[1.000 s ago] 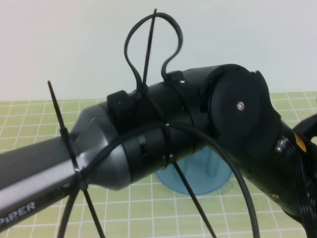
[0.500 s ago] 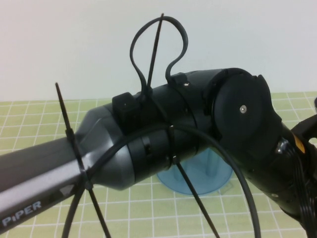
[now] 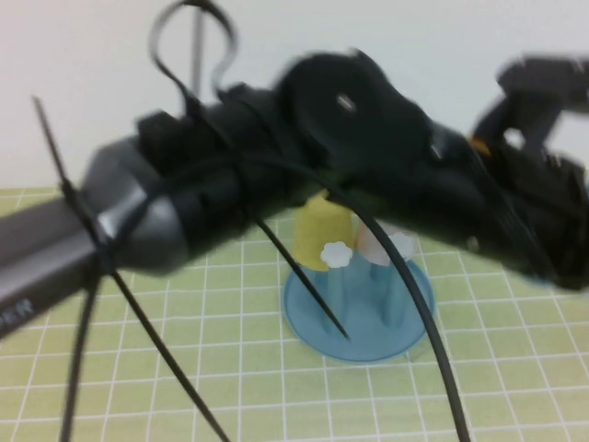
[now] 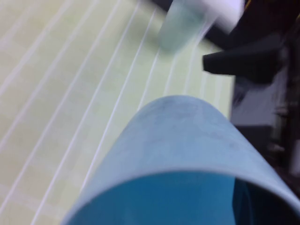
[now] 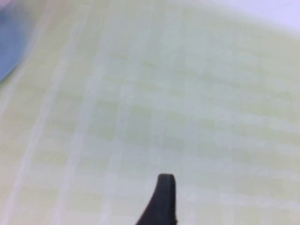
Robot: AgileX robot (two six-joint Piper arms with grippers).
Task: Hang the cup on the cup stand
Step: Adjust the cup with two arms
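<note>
The light blue cup point(image 4: 178, 136) fills the near part of the left wrist view, its open mouth toward the camera. My left gripper point(image 4: 223, 197) is shut on it, with a dark finger showing inside the rim. In the high view the left arm point(image 3: 276, 175) crosses the picture and this gripper and the cup are out of view past its right edge. The teal-blue cup stand point(image 3: 368, 345) stands on the mat behind the arm, with a white flower knob point(image 3: 337, 253) showing. My right gripper point(image 5: 223, 206) is open and empty over bare mat; only one fingertip point(image 5: 161, 201) shows.
A yellow cup point(image 3: 324, 230) and a pale pink cup point(image 3: 373, 241) sit upside down on the stand's posts. The green grid mat point(image 3: 230, 368) covers the table. A blurred blue shape point(image 5: 11, 42) lies at the edge of the right wrist view.
The left arm has risen and swung quickly, blurring. It has uncovered the stand's posts, the yellow and pink cups and a white knob, which it hid before.
</note>
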